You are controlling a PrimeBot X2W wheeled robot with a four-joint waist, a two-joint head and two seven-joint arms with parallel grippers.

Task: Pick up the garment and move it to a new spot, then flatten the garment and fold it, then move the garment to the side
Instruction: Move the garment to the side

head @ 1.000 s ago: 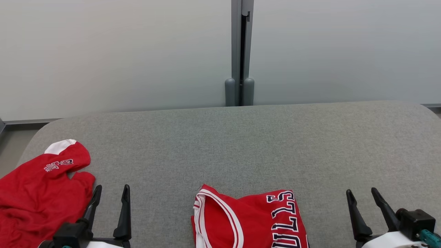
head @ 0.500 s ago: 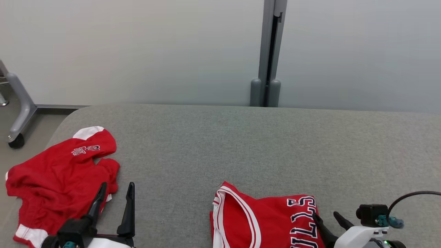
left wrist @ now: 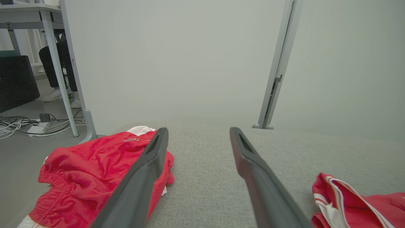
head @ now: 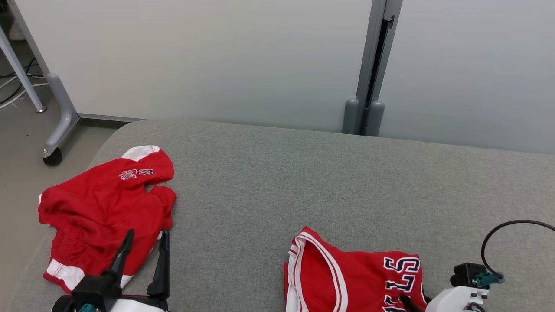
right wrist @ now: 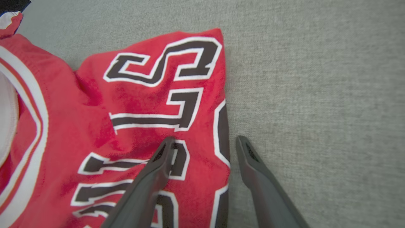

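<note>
Folded red basketball jersey with white trim and dark block lettering (head: pixel 347 281) is lying at the near edge of the grey fabric-covered table (head: pixel 303 182), right of centre, neck opening facing left.

Right gripper (right wrist: pixel 205 140) is hanging over the jersey's right edge with its fingers spread and that edge lying ungripped between them. One finger is sitting above the lettering, the other above bare table just beside the hem. Can't tell if either tip is touching cloth.

Left gripper (head: pixel 146 236) is also standing wide apart and holding nothing. It is hovering at the near edge of the crumpled red shorts with white trim (head: pixel 104 208), with one finger overlapping them in the head view. The shorts are lying at the table's left end, well apart from the jersey.

Pale partition panels with a grey metal post (head: pixel 373 69) are standing behind the table. Black cable (head: pixel 511 225) is looping off the right wrist.
</note>
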